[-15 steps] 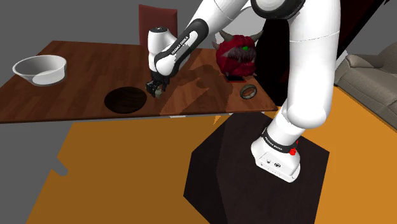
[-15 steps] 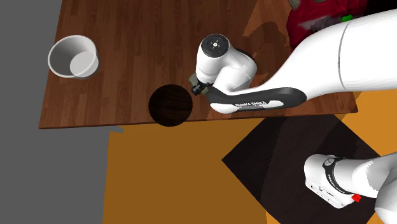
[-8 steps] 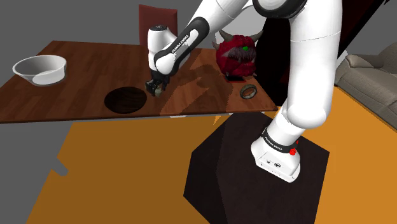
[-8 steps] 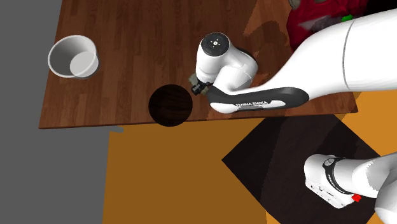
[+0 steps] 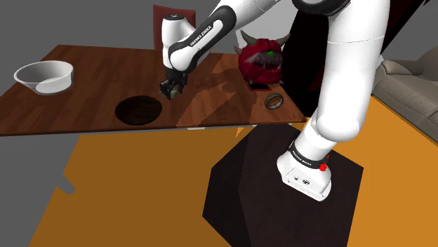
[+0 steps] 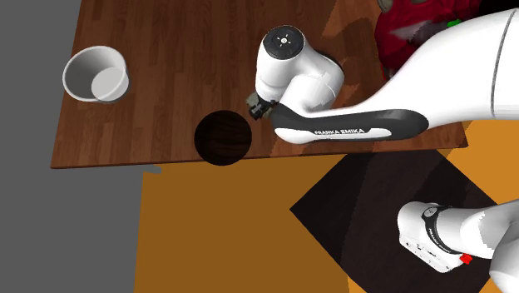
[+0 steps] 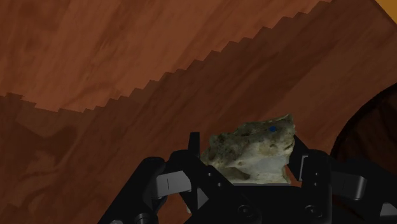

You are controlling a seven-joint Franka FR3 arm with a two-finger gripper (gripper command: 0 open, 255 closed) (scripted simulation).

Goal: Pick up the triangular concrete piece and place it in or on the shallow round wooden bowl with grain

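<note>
A rough grey-green concrete piece (image 7: 251,151) sits clasped between the black fingers of my gripper (image 7: 245,159), lifted off the brown wooden table (image 5: 91,77). In the shoulder view the gripper (image 5: 168,89) hangs just right of the dark shallow round wooden bowl (image 5: 138,109), a little above the tabletop. From the second exterior view the gripper (image 6: 259,108) with the piece (image 6: 254,109) peeks out under the white wrist, close to the bowl (image 6: 223,137). The bowl's dark rim (image 7: 369,137) shows beside the fingers in the wrist view.
A white bowl (image 5: 45,76) stands at the table's far left corner. A red horned monster figure (image 5: 260,63) and a small dark ring (image 5: 274,101) sit at the shoulder view's right end. A grey sofa (image 5: 407,77) lies beyond; the black stand (image 5: 281,189) rests on orange floor.
The gripper has risen off the table with the concrete piece held in it, and the arm's forearm has lifted. The bowl has not moved.
</note>
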